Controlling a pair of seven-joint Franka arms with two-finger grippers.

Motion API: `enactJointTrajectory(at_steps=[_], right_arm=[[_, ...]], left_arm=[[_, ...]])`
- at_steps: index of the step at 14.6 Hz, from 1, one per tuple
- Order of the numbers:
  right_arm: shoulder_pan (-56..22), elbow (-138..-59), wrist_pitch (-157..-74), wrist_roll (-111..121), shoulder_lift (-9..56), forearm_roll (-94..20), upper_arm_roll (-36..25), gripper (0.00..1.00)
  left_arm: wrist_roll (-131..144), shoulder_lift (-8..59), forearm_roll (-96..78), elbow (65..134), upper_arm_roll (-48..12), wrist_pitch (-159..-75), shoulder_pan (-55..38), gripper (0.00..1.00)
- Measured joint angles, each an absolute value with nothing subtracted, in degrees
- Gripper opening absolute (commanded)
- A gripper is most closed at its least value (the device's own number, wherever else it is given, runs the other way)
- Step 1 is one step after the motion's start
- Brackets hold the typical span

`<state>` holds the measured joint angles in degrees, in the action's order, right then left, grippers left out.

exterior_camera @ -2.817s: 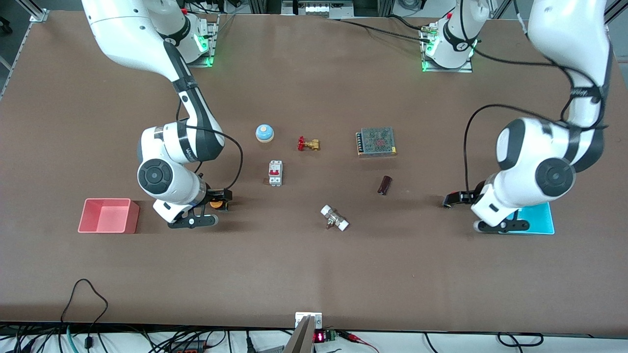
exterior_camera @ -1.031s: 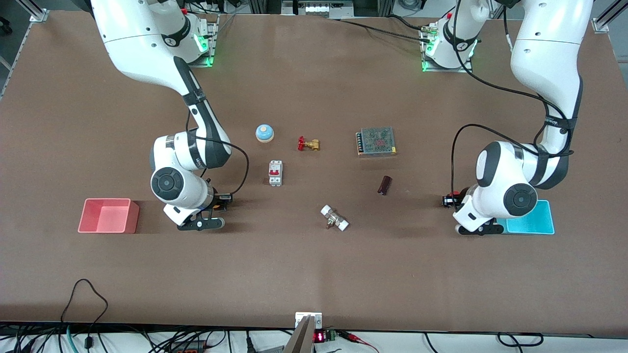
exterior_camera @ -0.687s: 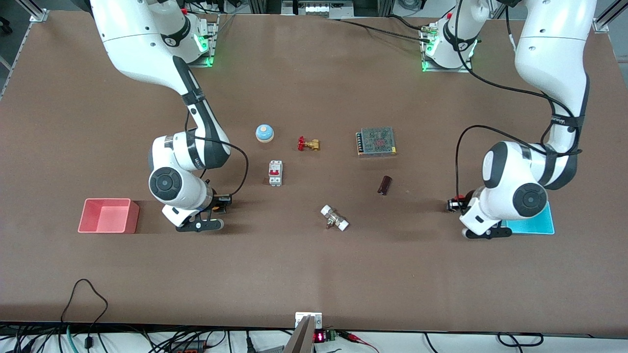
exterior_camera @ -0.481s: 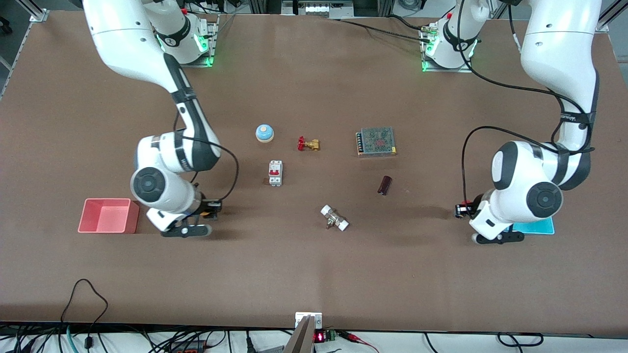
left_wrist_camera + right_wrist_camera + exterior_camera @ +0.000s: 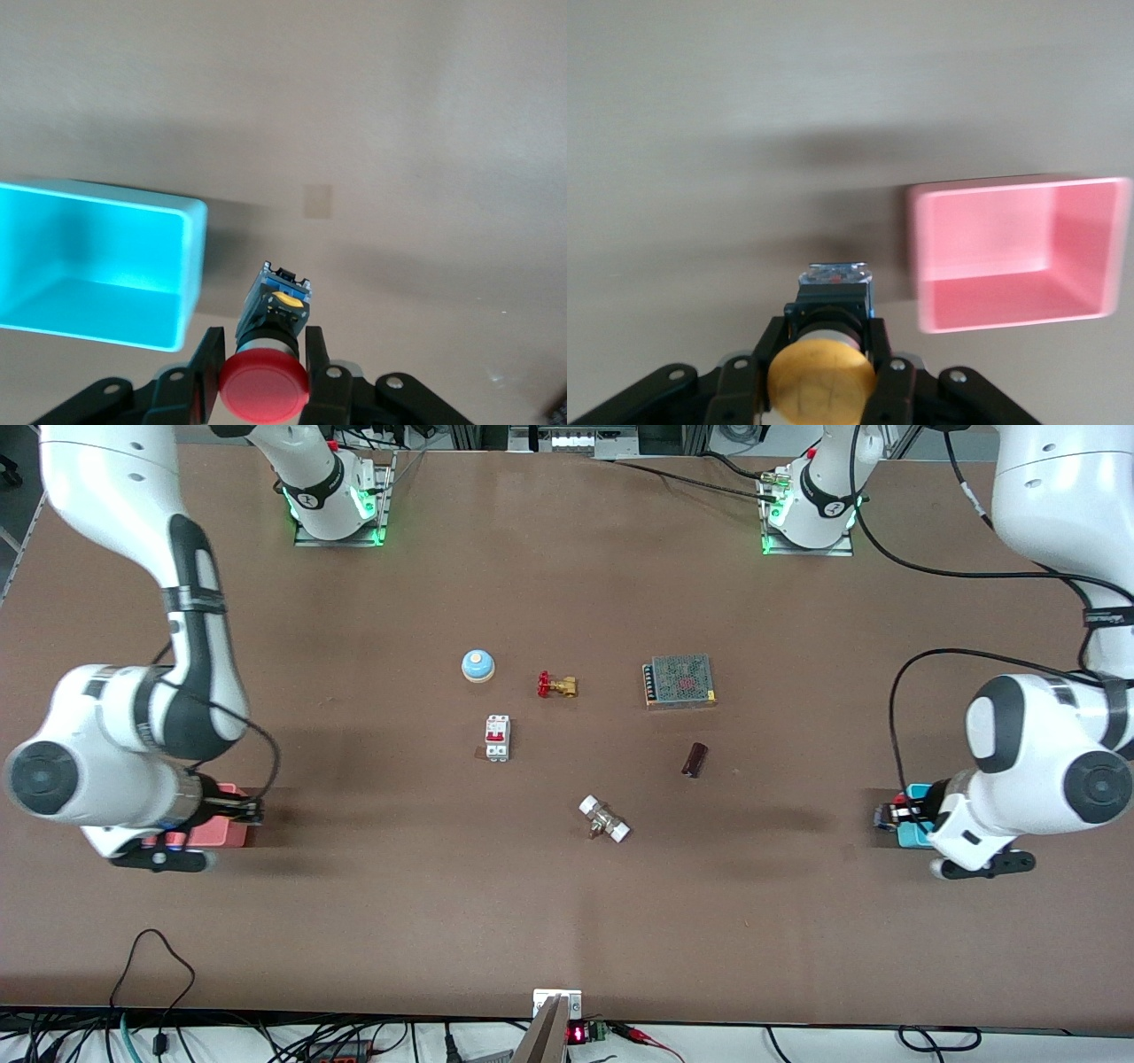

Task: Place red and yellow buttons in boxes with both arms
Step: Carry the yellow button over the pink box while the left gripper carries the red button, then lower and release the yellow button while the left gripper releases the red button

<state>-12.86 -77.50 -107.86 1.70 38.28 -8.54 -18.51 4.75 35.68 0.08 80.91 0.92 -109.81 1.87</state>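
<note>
- Left gripper clamped on the red button, carried over the table right beside the cyan box, not over its cavity.
- Right gripper clamped on the yellow button, hanging just short of the pink box, box at its 2 o'clock.
- My worry: release now and both buttons hit a box rim or the table.

Brown table with 2 bins, 6 small parts.

Right arm hides most of the pink box; cyan box cut off
</note>
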Motion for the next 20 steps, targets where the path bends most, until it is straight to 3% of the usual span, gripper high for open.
enactJointTrajectory(at_steps=[4,10,17,19,20], right_arm=[[-6.86,-77.51,-107.86,9.01,39.21,-8.58,-18.51,0.32],[-6.38,-77.53,-109.26,9.28,43.13,-8.58,-18.44,0.32],[-5.09,-77.52,-111.98,9.28,45.79,-8.75,-18.44,0.33],[-5.04,-77.51,-112.38,9.28,46.56,-8.76,-18.43,0.33],[-5.04,-77.51,-112.71,9.28,46.89,-8.77,-18.42,0.33]], left_arm=[[0.35,35.7,1.87,80.53,0.96,-109.6,4.45,0.25],[-4.62,36.94,4.32,80.79,1.04,-109.14,8.34,0.26],[-5.67,43.07,4.5,81.0,1.02,-112.13,8.97,0.27],[-5.77,44.17,5.48,80.99,1.03,-113.09,9.12,0.29],[-5.79,44.42,6.09,80.97,1.03,-113.2,9.15,0.35]])
